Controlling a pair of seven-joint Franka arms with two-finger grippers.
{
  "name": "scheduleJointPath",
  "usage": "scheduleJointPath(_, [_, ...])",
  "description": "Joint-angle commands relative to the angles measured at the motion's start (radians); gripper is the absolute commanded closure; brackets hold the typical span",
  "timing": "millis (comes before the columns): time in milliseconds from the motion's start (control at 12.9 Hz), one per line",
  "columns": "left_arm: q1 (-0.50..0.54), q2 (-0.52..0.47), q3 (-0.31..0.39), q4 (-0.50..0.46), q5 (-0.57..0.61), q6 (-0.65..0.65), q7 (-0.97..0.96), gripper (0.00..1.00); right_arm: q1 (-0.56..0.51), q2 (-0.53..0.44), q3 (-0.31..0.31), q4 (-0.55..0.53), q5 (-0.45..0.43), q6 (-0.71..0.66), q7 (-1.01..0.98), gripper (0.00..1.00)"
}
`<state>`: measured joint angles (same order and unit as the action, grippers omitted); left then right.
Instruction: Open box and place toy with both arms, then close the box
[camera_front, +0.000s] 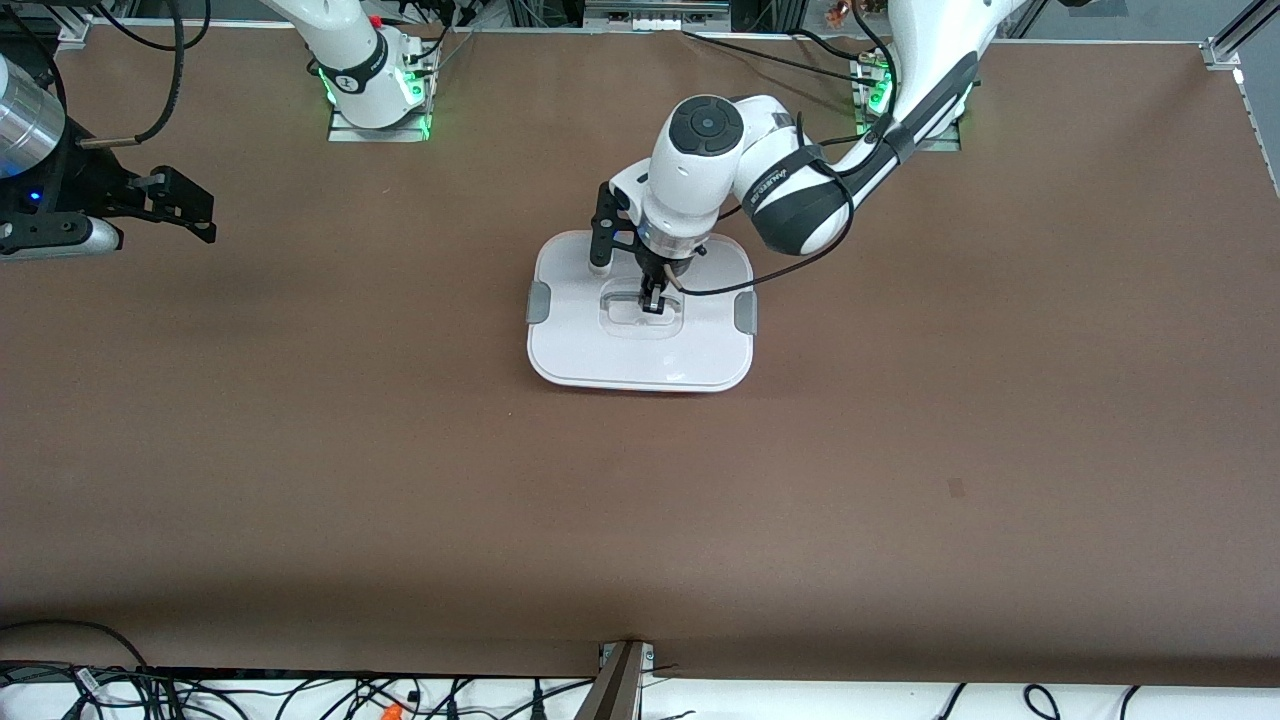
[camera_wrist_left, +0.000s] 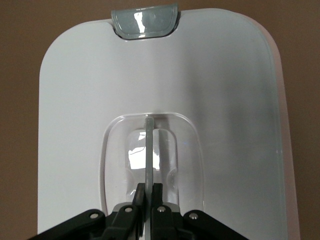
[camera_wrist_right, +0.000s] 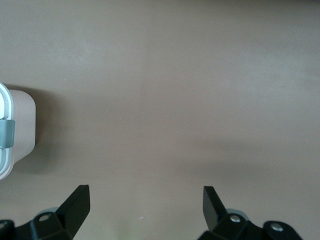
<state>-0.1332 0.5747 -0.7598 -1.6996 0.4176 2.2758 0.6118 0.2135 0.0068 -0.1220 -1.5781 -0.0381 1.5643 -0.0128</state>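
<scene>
The box (camera_front: 690, 350) stands mid-table with its white lid on and a grey clip (camera_front: 538, 302) at each end. My left gripper (camera_front: 652, 300) is down in the lid's recessed centre. In the left wrist view it (camera_wrist_left: 148, 187) is shut on the thin grey handle (camera_wrist_left: 148, 150), with one clip (camera_wrist_left: 145, 22) at the lid's edge. My right gripper (camera_front: 195, 210) waits open and empty over bare table toward the right arm's end. In the right wrist view it (camera_wrist_right: 145, 192) is open, and the box's pale pink wall (camera_wrist_right: 22, 125) shows at the edge. The toy is out of view.
The brown table (camera_front: 900, 450) runs wide around the box. Cables (camera_front: 300, 695) and a post (camera_front: 620, 680) lie along the edge nearest the front camera. The arm bases (camera_front: 375, 95) stand along the table's farthest edge.
</scene>
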Motion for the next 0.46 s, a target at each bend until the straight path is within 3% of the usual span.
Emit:
scheduleJointPath(0, [0.000,-0.032,-0.003,-0.031,0.029,-0.022,0.000,1.00,-0.017,0.012,0.007,0.029,0.004,-0.026,0.016,0.00])
scheduleJointPath(386, [0.000,-0.033,-0.009,-0.023,0.029,-0.028,-0.001,1.00,-0.016,0.010,0.008,0.030,0.015,-0.017,0.021,0.00])
